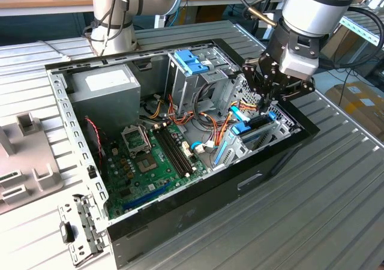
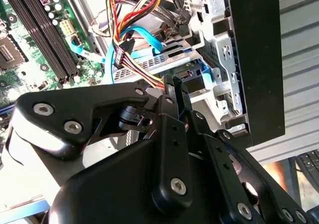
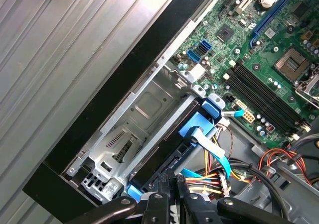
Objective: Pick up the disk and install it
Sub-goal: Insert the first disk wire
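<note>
Hand (image 1: 268,105) is hovering inside the case (image 1: 198,192), fingers nearly together, probably gripping something; disk (image 1: 255,128) is sitting in the bay (image 3: 132,129) just below it.

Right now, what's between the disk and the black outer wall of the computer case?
In the first wrist view, a silver metal drive bay lies between the disk and the black case wall.

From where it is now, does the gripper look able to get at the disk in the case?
Probably yes. The gripper hangs right over the disk, which sits in the bay by the case's front wall. Nothing lies between them, though orange and blue cables crowd the disk's inner end.
</note>
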You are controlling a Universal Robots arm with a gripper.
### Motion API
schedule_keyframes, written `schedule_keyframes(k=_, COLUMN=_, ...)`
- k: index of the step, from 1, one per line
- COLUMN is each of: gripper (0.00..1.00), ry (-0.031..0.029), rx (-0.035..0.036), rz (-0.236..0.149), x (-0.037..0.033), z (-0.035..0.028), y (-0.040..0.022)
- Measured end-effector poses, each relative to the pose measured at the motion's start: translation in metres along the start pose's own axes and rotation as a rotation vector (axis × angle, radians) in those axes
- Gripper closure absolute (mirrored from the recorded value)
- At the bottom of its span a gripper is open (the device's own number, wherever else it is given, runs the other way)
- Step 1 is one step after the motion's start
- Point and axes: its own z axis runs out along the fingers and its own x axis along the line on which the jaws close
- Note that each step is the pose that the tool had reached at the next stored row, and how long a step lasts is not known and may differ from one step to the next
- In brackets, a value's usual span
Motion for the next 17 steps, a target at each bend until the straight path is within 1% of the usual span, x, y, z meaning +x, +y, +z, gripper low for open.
schedule_keyframes(k=17, gripper=0.83, ry=0.0037, rx=-0.0028, rz=0.045, x=0.0001, z=0.0002, y=-0.0001)
